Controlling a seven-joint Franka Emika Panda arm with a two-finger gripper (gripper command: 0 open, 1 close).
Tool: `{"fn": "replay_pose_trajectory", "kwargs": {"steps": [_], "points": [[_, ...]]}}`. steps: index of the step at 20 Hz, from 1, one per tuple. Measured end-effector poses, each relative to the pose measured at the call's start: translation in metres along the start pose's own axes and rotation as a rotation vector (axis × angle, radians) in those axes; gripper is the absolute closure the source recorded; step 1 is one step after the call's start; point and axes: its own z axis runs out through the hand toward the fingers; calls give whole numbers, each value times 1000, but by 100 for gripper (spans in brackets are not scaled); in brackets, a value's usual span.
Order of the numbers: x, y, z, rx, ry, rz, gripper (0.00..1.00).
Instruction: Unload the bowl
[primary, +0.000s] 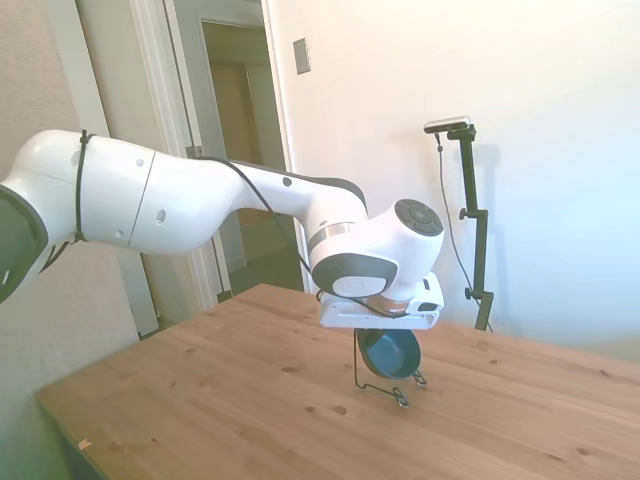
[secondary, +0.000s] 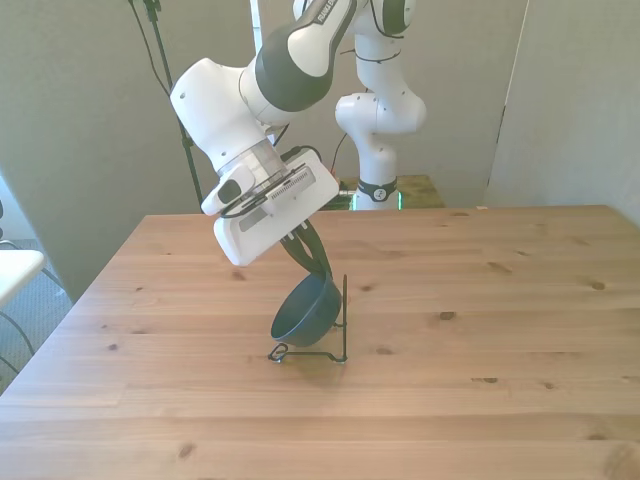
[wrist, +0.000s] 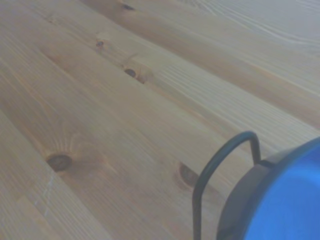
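The dark teal-blue bowl (secondary: 305, 312) hangs tilted just above the base of the thin black wire stand (secondary: 343, 322), near the middle of the table. My gripper (secondary: 317, 266) reaches down from the white hand and is shut on the bowl's upper rim. From the side, the bowl (primary: 390, 353) sits under the hand, beside the stand's upright wire (primary: 357, 362), and the fingers are mostly hidden. The wrist view shows the bowl's blue edge (wrist: 287, 200) close to a curved wire of the stand (wrist: 215, 162). Whether the bowl touches the upright wire I cannot tell.
The wooden table (secondary: 500, 330) spreads wide on all sides of the stand. A white wall and a doorway (primary: 245, 150) lie behind the arm in the side view. The robot's base (secondary: 378, 150) stands past the table's far edge.
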Motion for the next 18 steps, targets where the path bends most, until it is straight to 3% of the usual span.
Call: {"fn": "replay_pose_trajectory", "kwargs": {"steps": [5,10,15,18], "points": [[-8,-17,-20,-20,50,7,100],[-43,-61,-31,-37,95,21,100],[-92,-104,-25,-95,109,11,100],[-121,-131,-6,-160,105,11,100]]}}
